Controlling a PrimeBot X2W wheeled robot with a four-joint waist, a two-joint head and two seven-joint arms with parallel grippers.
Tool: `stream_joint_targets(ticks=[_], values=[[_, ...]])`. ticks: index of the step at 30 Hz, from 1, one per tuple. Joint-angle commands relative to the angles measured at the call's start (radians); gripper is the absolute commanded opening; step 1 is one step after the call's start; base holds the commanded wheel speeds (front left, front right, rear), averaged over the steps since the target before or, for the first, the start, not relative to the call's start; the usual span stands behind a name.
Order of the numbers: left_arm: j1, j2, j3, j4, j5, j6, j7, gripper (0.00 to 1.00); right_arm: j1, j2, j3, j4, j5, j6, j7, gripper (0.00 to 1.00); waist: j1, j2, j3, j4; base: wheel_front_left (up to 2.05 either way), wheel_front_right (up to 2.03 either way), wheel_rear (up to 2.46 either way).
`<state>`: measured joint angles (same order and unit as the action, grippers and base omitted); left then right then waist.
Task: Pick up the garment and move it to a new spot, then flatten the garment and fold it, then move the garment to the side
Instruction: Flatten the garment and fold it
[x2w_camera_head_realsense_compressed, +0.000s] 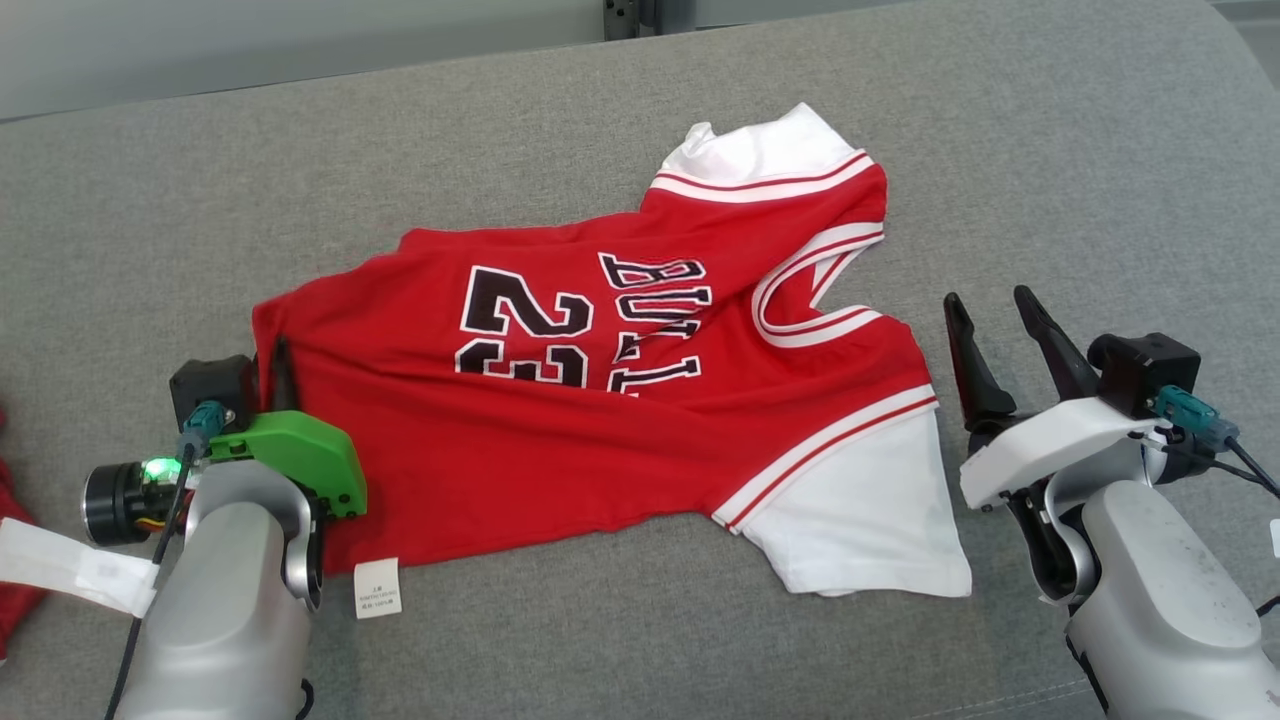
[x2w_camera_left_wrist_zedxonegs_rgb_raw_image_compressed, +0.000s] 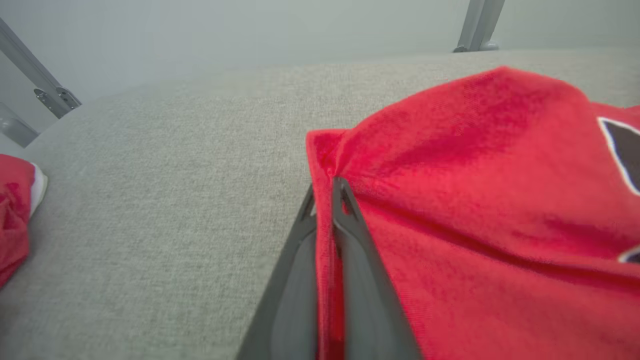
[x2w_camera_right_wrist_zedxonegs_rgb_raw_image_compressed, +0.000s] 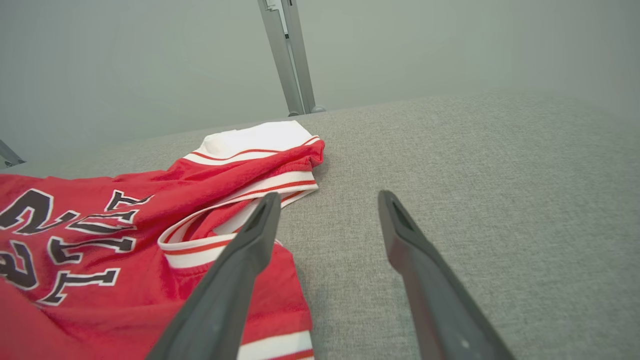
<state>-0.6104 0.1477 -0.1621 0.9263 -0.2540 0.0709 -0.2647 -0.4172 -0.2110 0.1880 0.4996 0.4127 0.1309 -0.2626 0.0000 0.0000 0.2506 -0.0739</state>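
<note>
The garment (x2w_camera_head_realsense_compressed: 600, 400) is a red jersey with white sleeves and black "23" lettering, spread crumpled across the grey cushion. My left gripper (x2w_camera_head_realsense_compressed: 272, 358) sits at its hem corner on the left, shut on the garment; in the left wrist view the gripper (x2w_camera_left_wrist_zedxonegs_rgb_raw_image_compressed: 327, 192) pinches the red hem edge (x2w_camera_left_wrist_zedxonegs_rgb_raw_image_compressed: 325, 150) between its fingers. My right gripper (x2w_camera_head_realsense_compressed: 988, 308) hovers open just right of the collar, beside the near white sleeve (x2w_camera_head_realsense_compressed: 860, 500). In the right wrist view its gripper (x2w_camera_right_wrist_zedxonegs_rgb_raw_image_compressed: 327, 200) stands wide apart over bare cushion, the garment (x2w_camera_right_wrist_zedxonegs_rgb_raw_image_compressed: 125, 240) to its left.
The grey cushion (x2w_camera_head_realsense_compressed: 1050, 150) runs wide on all sides of the jersey. Another red and white cloth (x2w_camera_left_wrist_zedxonegs_rgb_raw_image_compressed: 15, 210) lies at the far left. A metal post (x2w_camera_right_wrist_zedxonegs_rgb_raw_image_compressed: 290, 60) stands behind the cushion's back edge. A white label (x2w_camera_head_realsense_compressed: 377, 588) sticks out from the hem.
</note>
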Motion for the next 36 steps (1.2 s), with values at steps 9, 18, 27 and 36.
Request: stream_joint_targets(ticks=[9,18,27,36], values=[[0.161,-0.033,0.092,-0.159,0.008,0.03,0.001,1.0,0.069,0.047,-0.065,-0.063,-0.051,0.0,-0.003,1.0,0.0,0.0,-0.078,0.009,0.0,0.0,0.0],[0.397,-0.081,0.134,-0.332,0.065,0.015,0.001,1.0,0.184,0.097,-0.101,-0.081,-0.147,0.0,-0.003,1.0,0.0,0.0,-0.179,0.041,0.0,0.0,0.0],[0.536,-0.096,0.13,-0.401,0.078,0.009,0.001,1.0,0.272,0.13,-0.116,-0.083,-0.239,0.0,-0.003,1.0,0.0,0.0,-0.257,0.053,0.0,0.0,0.0],[0.598,-0.096,0.096,-0.455,0.056,0.018,0.001,1.0,0.336,0.153,-0.142,-0.1,-0.281,0.0,-0.003,1.0,0.0,0.0,-0.282,0.058,0.0,0.0,0.0]])
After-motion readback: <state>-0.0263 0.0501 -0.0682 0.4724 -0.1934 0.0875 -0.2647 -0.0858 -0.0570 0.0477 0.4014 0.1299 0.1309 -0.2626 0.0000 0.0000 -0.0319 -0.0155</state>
